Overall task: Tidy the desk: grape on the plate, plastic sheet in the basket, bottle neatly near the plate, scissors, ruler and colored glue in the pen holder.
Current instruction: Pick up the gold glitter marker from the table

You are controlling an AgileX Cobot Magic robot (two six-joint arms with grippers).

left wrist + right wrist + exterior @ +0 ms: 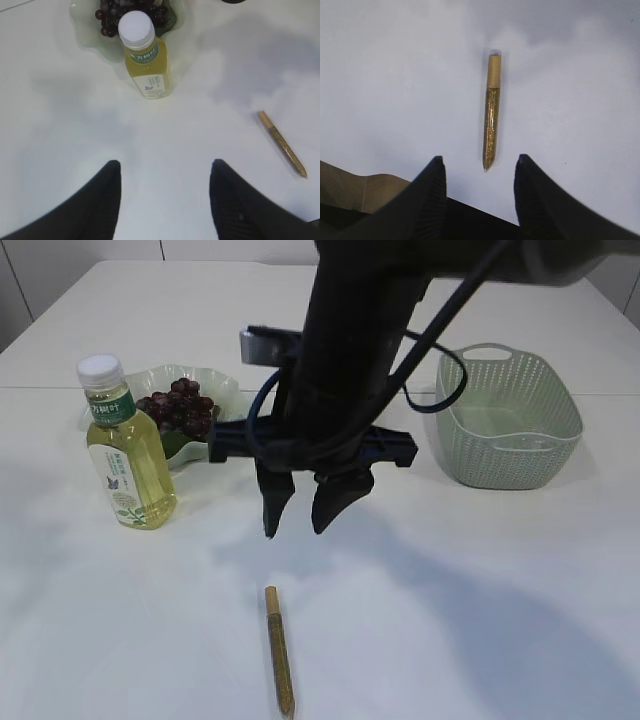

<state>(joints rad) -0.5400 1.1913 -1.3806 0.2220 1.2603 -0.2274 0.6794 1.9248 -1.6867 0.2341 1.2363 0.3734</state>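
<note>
A gold glitter colored glue pen [278,650] lies on the white table, cap pointing away. My right gripper [300,515] hangs open above it; in the right wrist view the glue pen's [491,112] tip lies just ahead of the gap of the gripper [479,160]. Dark grapes [182,408] rest on the pale green plate [215,380]. The yellow bottle [125,455] stands upright beside the plate. My left gripper [165,167] is open over bare table, with the bottle [145,60] ahead and the glue pen [282,145] to its right. Scissors, ruler, plastic sheet and pen holder are out of view.
A pale green basket [510,420] stands at the back right with nothing showing inside. The table's near edge and brown floor [350,187] show at the lower left of the right wrist view.
</note>
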